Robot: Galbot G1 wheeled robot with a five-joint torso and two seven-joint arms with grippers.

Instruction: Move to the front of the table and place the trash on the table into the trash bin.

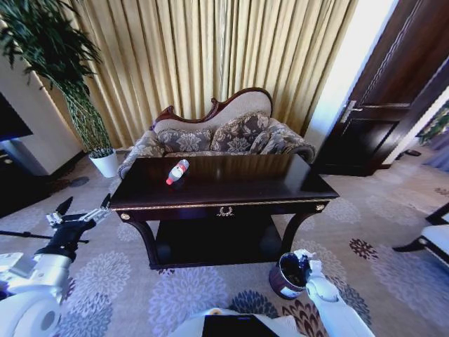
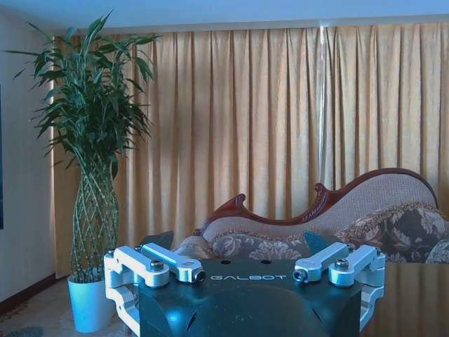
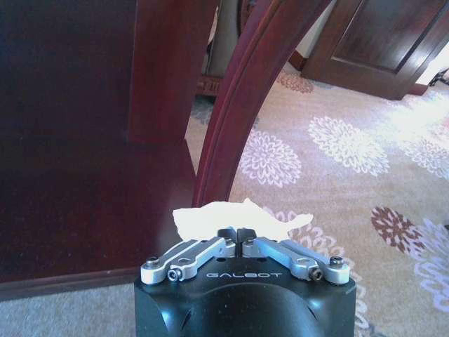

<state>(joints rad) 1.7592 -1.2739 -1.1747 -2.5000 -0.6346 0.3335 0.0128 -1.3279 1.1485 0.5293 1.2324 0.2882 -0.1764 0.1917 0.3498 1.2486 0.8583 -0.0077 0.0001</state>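
The dark glossy table (image 1: pixel 245 184) stands in front of me with a clear bottle (image 1: pixel 177 171), red label and red cap, lying on its left part. The round dark-brown trash bin (image 1: pixel 284 279) sits on the carpet by the table's right front leg. My right gripper (image 1: pixel 304 267) hangs at the bin's rim. In the right wrist view, the right gripper (image 3: pixel 237 234) is shut on a crumpled white paper scrap (image 3: pixel 224 216), beside the table's curved leg (image 3: pixel 231 126). My left gripper (image 1: pixel 78 213) is open off the table's left front corner, with its fingers (image 2: pixel 172 263) spread and nothing between them.
A carved sofa (image 1: pixel 224 133) stands behind the table against gold curtains. A tall plant in a white pot (image 1: pixel 105 163) is at the back left, and a dark door (image 1: pixel 379 105) at the right. Patterned carpet lies open on both sides of the table.
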